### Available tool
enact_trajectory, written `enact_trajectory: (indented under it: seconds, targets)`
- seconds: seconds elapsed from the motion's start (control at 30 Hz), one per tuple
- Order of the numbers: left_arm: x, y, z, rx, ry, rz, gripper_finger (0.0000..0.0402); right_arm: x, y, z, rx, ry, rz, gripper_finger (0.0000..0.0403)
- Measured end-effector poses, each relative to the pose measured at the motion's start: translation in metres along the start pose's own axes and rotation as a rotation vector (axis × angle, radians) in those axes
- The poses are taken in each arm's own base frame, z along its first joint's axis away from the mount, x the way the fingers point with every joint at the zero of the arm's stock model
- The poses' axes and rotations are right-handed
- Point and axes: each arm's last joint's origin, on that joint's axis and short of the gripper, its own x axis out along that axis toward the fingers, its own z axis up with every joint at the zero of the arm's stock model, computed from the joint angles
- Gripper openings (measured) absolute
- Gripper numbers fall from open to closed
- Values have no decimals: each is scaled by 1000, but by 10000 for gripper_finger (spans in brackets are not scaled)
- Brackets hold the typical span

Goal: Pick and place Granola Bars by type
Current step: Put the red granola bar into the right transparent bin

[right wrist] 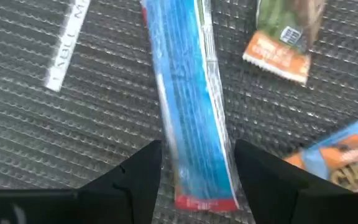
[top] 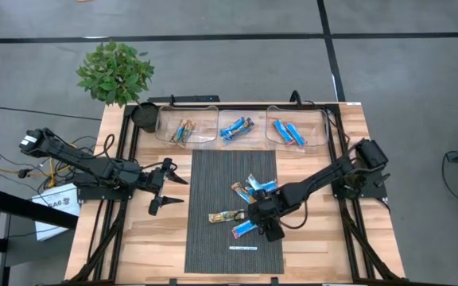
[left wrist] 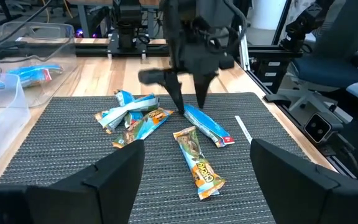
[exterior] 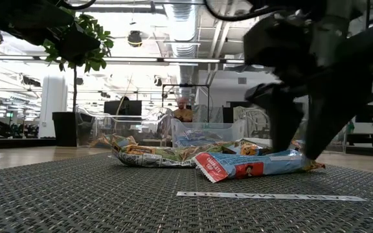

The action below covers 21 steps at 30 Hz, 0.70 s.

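Several granola bars lie flat on the dark woven mat [top: 213, 191]. A blue bar [right wrist: 188, 93] with a red end lies near the mat's middle [top: 243, 230]. A tan bar [top: 226, 216] lies just left of it, and a small heap of blue and blue-and-orange bars [top: 254, 188] sits farther back. My right gripper [right wrist: 197, 168] points down over the blue bar, open. Its fingers stand on either side of the bar's red end, close to the wrapper's edges. My left gripper [top: 171, 193] waits open over bare wood left of the mat.
Three clear bins stand along the far edge, holding tan bars [top: 183, 131], blue-and-orange bars [top: 237, 127] and blue bars [top: 289, 132]. A black plant pot stands left of them. A thin white strip [top: 242, 248] lies on the mat's near part. The potted plant [top: 116, 71] stands on the table's far left corner.
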Motion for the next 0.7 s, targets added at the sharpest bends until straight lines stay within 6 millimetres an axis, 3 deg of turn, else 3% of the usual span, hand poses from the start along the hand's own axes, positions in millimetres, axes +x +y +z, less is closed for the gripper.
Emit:
enact_trajectory:
  seconds: [0.3, 0.7]
  targets:
    - [0, 0, 1, -9, -3, 1, 286, 9, -1, 0, 3, 43, 1, 183]
    - [0, 0, 1, -9, -3, 4, 286, 8, -2, 1, 11, 37, 2, 71]
